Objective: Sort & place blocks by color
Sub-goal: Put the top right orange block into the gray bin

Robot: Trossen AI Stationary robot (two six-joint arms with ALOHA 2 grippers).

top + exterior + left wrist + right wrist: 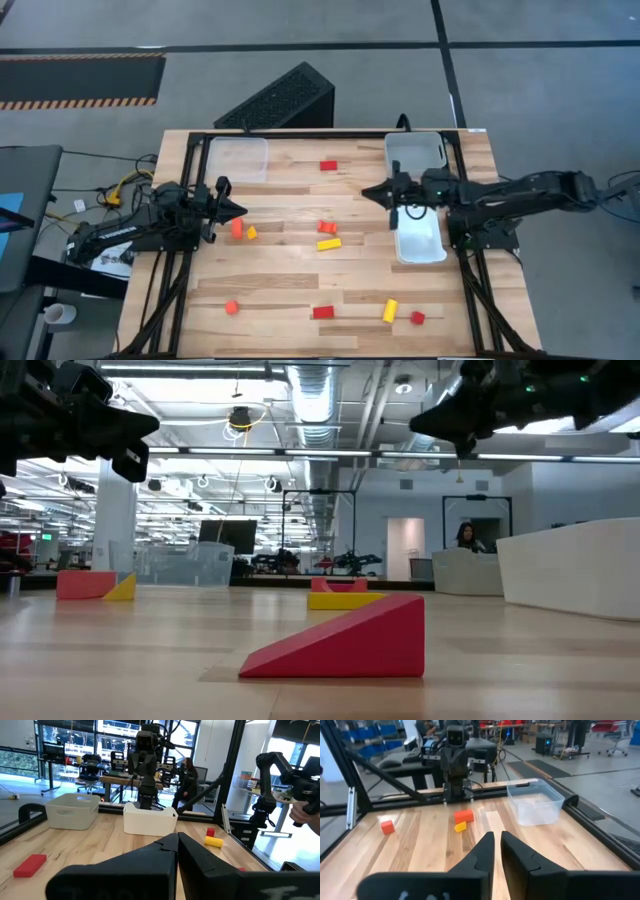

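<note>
Red, orange and yellow blocks lie scattered on the wooden table: a red bar (328, 166) near the far edge, an orange block (237, 228) with a yellow wedge (252, 233), an orange piece (326, 227) above a yellow bar (329, 243), and near the front an orange cube (231, 307), a red wedge (322, 312), a yellow cylinder (390, 310) and a red cube (417, 318). My left gripper (243, 210) hovers shut above the table, just beyond the orange block. My right gripper (365, 192) hovers slightly open left of the trays. Both hold nothing.
A clear tray (238, 158) sits at the far left, a grey tray (415, 152) at the far right, and a white tray (418, 238) in front of it under the right arm. Black frame rails border the table. People show in the room behind.
</note>
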